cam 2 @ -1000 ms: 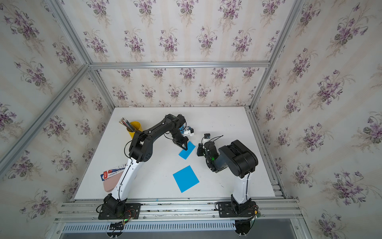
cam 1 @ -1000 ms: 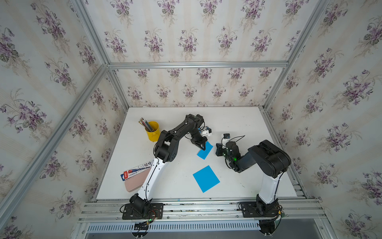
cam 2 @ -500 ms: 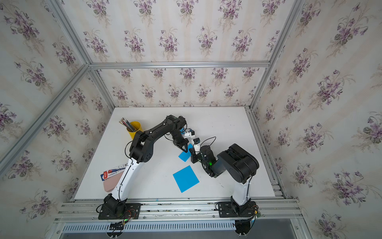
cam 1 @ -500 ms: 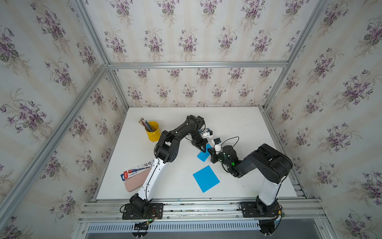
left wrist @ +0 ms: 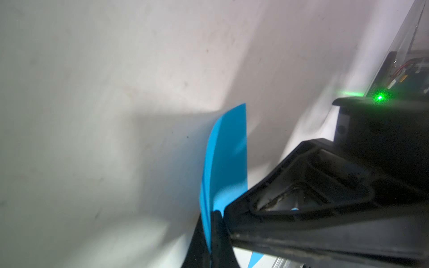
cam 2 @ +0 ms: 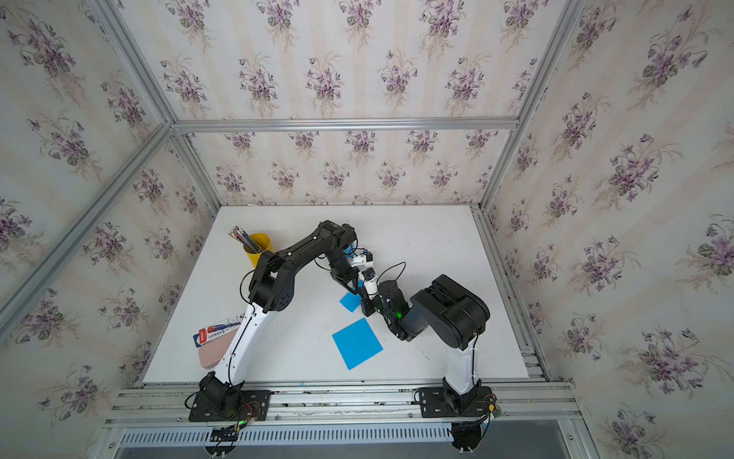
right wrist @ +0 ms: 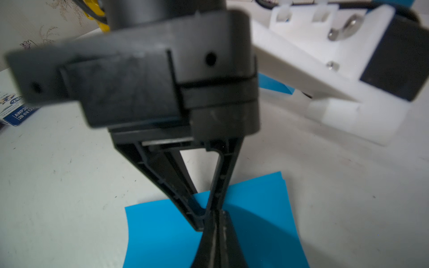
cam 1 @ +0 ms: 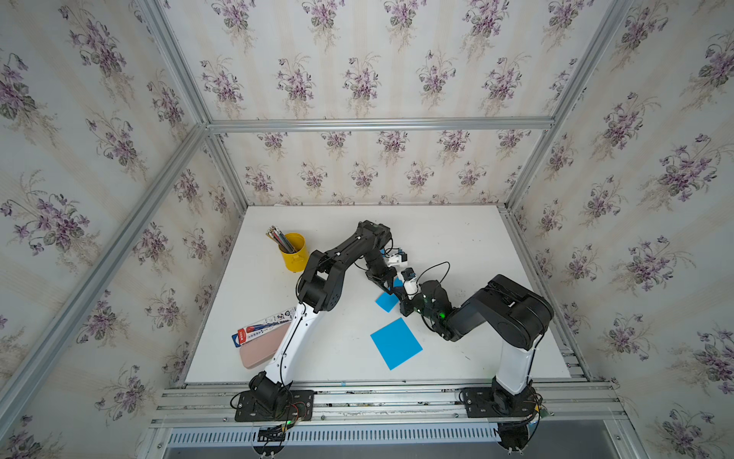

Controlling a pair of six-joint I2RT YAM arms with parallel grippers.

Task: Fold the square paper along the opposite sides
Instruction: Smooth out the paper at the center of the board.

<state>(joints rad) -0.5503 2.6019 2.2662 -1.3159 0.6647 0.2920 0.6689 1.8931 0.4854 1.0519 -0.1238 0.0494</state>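
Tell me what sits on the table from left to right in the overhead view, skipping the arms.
Pink case → yellow pencil cup → flat blue paper square. The other blue paper overlaps it sideways, so omitted.

smooth blue paper (right wrist: 162, 232), matt wht table (cam 1: 437, 230)

Top views: small blue paper (cam 1: 386, 302) sits mostly under my left gripper (cam 1: 391, 288) & right gripper (cam 1: 399, 296). The tips are too small to sort out there.

Left wrist cam: the paper & my left fingers (left wrist: 196, 250) pinching it run off the frame edge.

Right wrist cam: left gripper body is out of focus up close. My right fingers (right wrist: 206, 250) are closed & cut by the edge; can't tell if any paper's btwn them.

Pink case (cam 1: 254, 353) & pencil pack (cam 1: 262, 330) are partly behind my left arm (cam 1: 292, 341). Pack print is blurred & cropped.
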